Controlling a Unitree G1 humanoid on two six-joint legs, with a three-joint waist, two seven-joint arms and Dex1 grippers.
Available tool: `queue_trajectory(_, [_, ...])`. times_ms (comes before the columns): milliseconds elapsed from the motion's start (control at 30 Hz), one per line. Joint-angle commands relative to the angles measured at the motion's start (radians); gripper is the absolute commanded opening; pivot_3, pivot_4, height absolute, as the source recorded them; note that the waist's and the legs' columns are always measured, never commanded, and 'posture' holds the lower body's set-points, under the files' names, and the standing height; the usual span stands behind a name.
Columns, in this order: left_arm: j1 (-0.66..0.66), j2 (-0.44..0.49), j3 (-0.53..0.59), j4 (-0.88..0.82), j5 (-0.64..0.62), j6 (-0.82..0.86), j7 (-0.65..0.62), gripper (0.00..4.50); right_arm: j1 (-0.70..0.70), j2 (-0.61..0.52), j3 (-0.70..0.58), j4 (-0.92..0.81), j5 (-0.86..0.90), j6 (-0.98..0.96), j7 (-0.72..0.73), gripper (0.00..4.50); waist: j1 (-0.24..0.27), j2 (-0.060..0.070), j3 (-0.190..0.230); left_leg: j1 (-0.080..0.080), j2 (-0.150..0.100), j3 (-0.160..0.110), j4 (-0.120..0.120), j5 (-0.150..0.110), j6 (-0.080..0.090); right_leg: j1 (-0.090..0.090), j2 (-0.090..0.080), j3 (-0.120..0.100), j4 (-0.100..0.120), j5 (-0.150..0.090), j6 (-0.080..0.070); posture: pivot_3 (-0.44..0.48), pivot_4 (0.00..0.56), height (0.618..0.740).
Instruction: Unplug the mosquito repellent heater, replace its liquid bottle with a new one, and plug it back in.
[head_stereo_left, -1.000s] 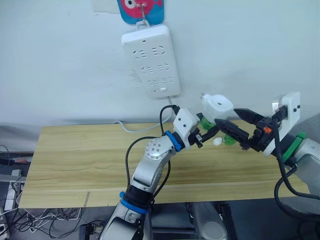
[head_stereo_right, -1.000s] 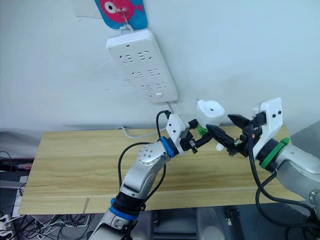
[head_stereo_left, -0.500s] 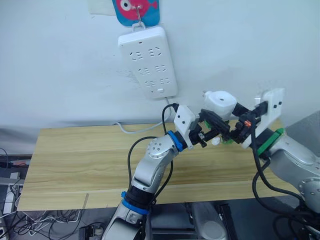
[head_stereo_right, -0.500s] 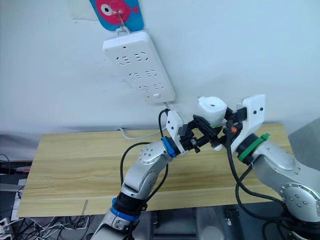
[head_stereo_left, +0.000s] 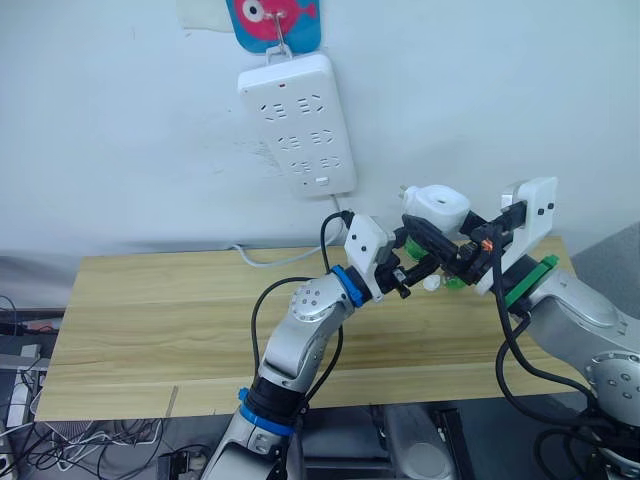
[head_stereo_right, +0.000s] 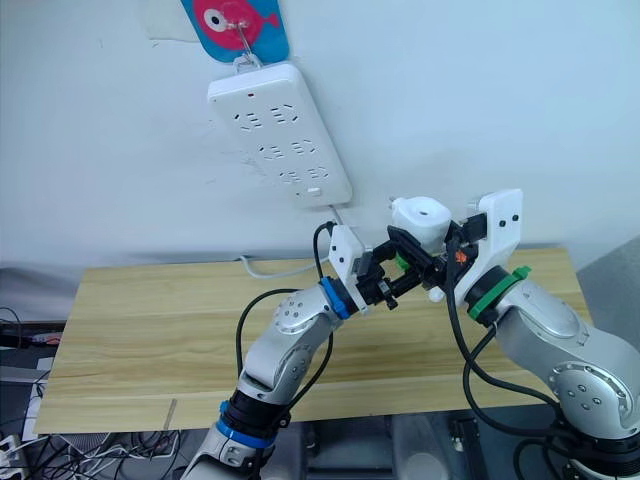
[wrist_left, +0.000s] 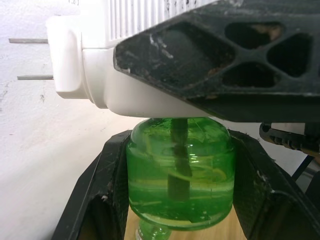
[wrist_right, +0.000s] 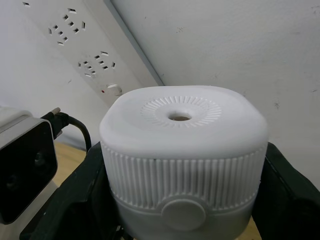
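Green liquid bottle (wrist_left: 180, 185) sits straight under the white mosquito repellent heater (head_stereo_left: 437, 209), so the whole assembly stands upright, long axis vertical, held in the air above the far right end of the wooden worktop (head_stereo_left: 160, 320). It's unplugged; in the left wrist view you can see its two bare prongs poking out toward the wall.

Both arms are on it. The left end effector (wrist_left: 180, 200) has its fingers closed on either side of the green liquid bottle, low on the stack. The right end effector (wrist_right: 182, 200) is clamped around the ribbed white body above it, a finger on each flank. So the split between the grips is vertical: left holds the bottom part, right holds the top, and handing the whole assembly over from left to right, bottle still attached, looks like the job at hand.

Versus a second ago: the right arm was then off to the side with its fingers spread and not touching; it has since come in and closed on the heater.

The power strip (head_stereo_left: 298, 122) hangs on the wall up and to the left, well apart.
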Motion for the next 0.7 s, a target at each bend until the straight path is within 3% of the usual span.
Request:
queue_trajectory(33, [0.041,0.041,0.001,-0.109,-0.060,0.039,-0.039,3.56,-0.008,0.006,-0.025,-0.029,-0.011,-0.028,-0.005,3.04,0.000,0.000,0.000,0.000,0.000,0.000,0.000,0.000,0.000,0.000,0.000,0.000,0.000,0.000,0.000,-0.228,0.297,0.740])
queue_trajectory(133, [0.121,0.154,0.077,-0.253,-0.142,0.113,-0.062,4.48,-0.005,0.007,-0.026,-0.023,-0.034,-0.035,0.005,3.04,-0.006,0.001,-0.001,0.000,0.001,0.000,0.000,0.000,0.000,0.000,0.000,0.000,0.000,0.000,0.000,-0.222,0.301,0.740])
queue_trajectory(333, [0.128,0.372,0.342,-0.437,-0.346,0.272,-0.043,4.50,-0.017,0.011,-0.007,-0.020,-0.079,-0.050,0.051,3.04,-0.012,0.001,-0.001,0.001,0.001,-0.002,0.000,0.001,-0.002,0.000,0.000,0.000,0.002,0.000,0.000,-0.183,0.312,0.740])
queue_trajectory(533, [-0.025,0.581,0.551,-0.316,-0.470,0.387,-0.052,4.50,-0.018,0.021,0.010,-0.015,-0.099,-0.057,0.105,3.04,0.006,0.001,-0.001,0.001,0.001,-0.002,0.000,0.002,-0.003,0.000,0.000,-0.001,0.002,0.000,0.000,-0.150,0.316,0.740])
queue_trajectory(700, [-0.116,0.675,0.561,-0.136,-0.424,0.317,-0.145,4.50,-0.037,0.037,0.019,0.003,-0.109,-0.053,0.128,3.04,0.011,0.001,-0.001,0.001,0.001,-0.002,-0.001,0.002,-0.003,0.000,0.000,-0.001,0.001,0.000,0.000,-0.142,0.315,0.740])
